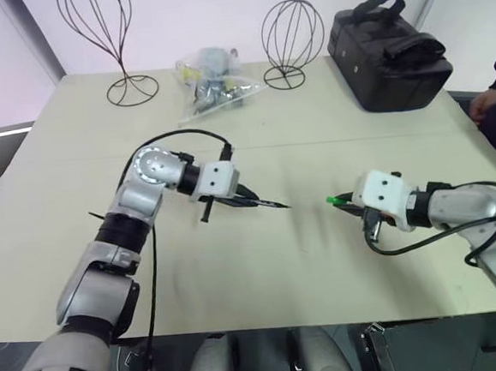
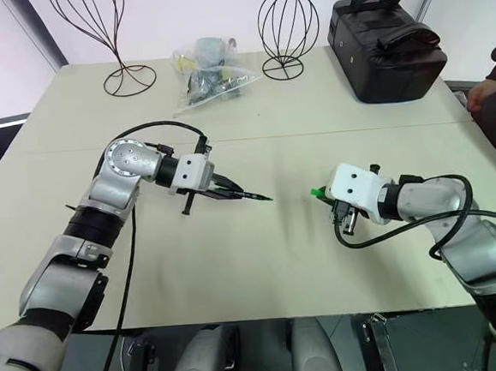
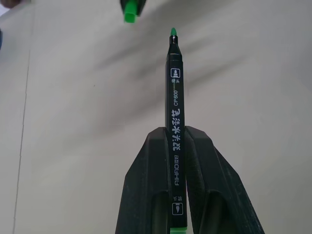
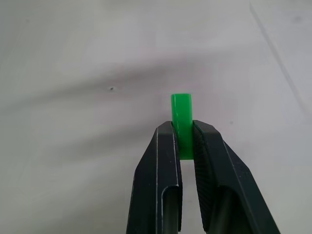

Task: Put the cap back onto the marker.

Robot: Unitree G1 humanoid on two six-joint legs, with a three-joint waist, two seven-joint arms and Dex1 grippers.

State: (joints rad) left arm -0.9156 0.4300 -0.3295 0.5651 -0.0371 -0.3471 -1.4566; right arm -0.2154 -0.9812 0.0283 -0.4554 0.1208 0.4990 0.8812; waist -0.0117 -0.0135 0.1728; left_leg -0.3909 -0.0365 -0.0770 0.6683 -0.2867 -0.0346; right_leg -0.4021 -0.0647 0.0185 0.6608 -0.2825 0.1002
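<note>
Both arms are reaching inward over the table [image 1: 264, 279]: left gripper [image 3: 176, 146] clamping the marker [image 3: 174, 97], right gripper [image 4: 184, 141] pinching the cap [image 4: 181, 114], tips facing, apart.

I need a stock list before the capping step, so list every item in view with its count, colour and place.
marker: one, black with a green tip, clamped in the left gripper, tip aimed at the cap.
cap: one, bright green, clamped in the right gripper, apart from the marker tip.
wire stands: two, black, at the far edge of the table.
plastic bag: one, clear, with small items inside, between the wire stands.
case: one, black, far right corner.
table: one, beige.
person's hand: one, at the right edge.
left gripper: one, black jaws, shut on the marker.
right gripper: one, black jaws, shut on the cap.
</note>
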